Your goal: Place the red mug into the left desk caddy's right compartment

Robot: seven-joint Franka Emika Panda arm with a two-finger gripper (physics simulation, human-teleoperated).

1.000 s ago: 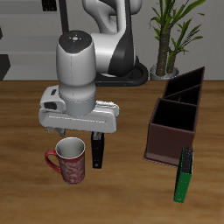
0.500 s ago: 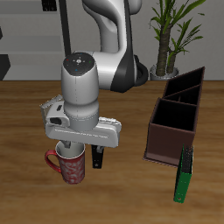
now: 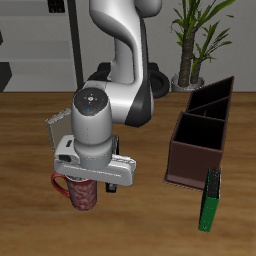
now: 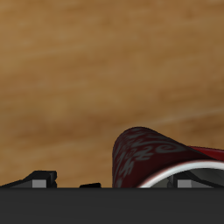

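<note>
The red mug [image 3: 80, 192], glossy ceramic with a pale speckled pattern over its rounded wall, is standing upright on the wood-grain desk [image 3: 150, 215] near the front edge, its loop handle showing as a small red curve at the side away from the caddy. The end effector [image 3: 92, 184] is sitting directly over the mug, its smooth grey-white housing covering the rim, and one dark finger is showing just beside the mug's wall; whether the fingers are pressing on the mug or standing free I cannot tell. In the wrist view the mug's [image 4: 153, 156] curved, mottled red wall and a sliver of its white rim are filling the space just ahead of the blurred black finger bases. Well apart from the mug, the left desk caddy [image 3: 200, 135] is lying as a long maroon-brown box with black dividers, its square right compartment [image 3: 195, 140] nearest the front. A flat green book [image 3: 210, 200] is standing upright just in front of that end.
</note>
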